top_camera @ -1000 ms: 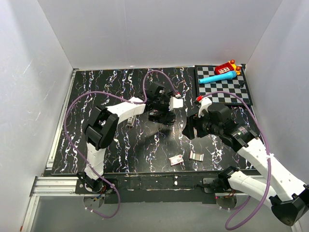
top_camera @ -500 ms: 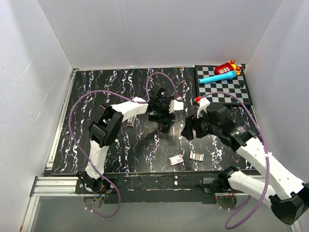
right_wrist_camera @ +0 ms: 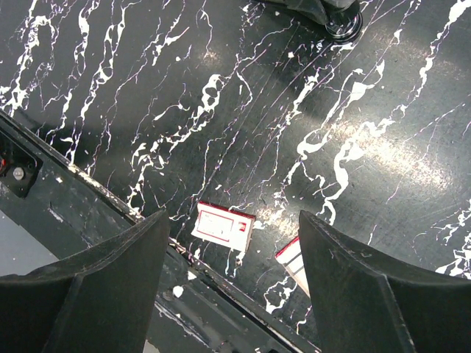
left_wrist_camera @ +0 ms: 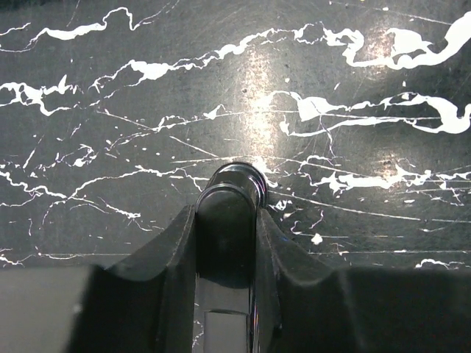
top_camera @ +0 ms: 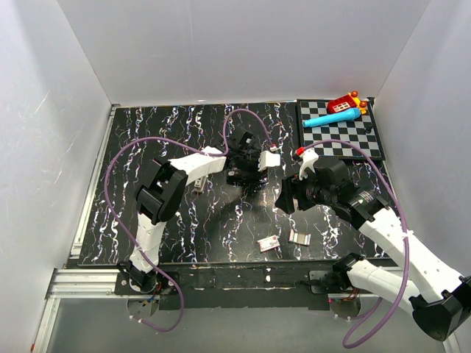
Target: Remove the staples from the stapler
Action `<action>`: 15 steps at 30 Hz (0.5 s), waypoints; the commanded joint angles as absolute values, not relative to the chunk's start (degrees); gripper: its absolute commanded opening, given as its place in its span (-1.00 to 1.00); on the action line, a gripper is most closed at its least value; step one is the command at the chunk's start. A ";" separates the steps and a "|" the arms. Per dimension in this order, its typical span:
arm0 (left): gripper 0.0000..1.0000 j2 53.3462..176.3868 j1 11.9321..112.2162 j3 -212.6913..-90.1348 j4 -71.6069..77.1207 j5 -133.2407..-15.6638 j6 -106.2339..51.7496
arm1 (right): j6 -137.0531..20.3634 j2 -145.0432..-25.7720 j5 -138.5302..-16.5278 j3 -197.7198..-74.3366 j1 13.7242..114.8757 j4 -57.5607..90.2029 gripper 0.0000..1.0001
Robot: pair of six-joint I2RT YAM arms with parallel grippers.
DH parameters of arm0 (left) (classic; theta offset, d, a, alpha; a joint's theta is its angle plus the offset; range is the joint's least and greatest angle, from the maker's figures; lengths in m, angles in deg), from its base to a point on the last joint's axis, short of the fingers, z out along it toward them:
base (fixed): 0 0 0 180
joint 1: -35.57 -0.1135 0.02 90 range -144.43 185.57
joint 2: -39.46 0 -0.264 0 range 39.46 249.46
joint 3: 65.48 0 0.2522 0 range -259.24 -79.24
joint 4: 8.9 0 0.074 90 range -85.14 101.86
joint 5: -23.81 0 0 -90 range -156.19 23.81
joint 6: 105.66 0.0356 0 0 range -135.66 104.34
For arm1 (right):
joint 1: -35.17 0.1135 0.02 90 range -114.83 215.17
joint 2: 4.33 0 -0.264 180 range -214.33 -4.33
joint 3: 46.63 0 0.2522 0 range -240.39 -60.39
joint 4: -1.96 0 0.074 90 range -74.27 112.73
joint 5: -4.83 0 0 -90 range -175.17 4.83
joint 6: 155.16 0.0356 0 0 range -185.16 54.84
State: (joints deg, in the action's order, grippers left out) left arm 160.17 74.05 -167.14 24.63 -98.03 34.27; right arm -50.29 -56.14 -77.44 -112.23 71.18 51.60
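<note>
In the left wrist view the stapler shows its dark, glossy rounded end pointing at the black marbled table. My left gripper is shut on it, one finger pressed against each side. From above, the left gripper sits mid-table and partly hides the stapler under it. My right gripper hangs open just to the right of it, holding nothing. The right wrist view has the right gripper wide open above the table's front edge, and a dark rounded end at its top edge that I take for the stapler.
Two small red-and-white flat boxes lie near the front edge, also in the right wrist view. A checkered mat at back right carries a blue tube and a red toy. White walls enclose the table.
The left gripper's fingers have come together onto the stapler after standing wide apart. The right gripper has drifted slightly left and stays open.
</note>
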 commanded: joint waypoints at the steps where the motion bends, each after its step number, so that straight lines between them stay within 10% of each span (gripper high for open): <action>1: -0.87 160.57 74.16 -169.94 25.51 -98.27 34.70 | -50.39 -55.39 -76.73 -112.08 71.21 49.65 0.57; 15: -1.00 150.57 74.25 -170.38 28.50 -98.00 29.26 | -51.36 -53.10 -77.26 -116.90 71.21 52.90 0.53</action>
State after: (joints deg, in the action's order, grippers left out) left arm 159.58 74.05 -168.28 27.27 -97.09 31.82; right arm -50.37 -53.73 -77.79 -112.56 71.18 52.61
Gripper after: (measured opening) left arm 0.302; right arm 0.773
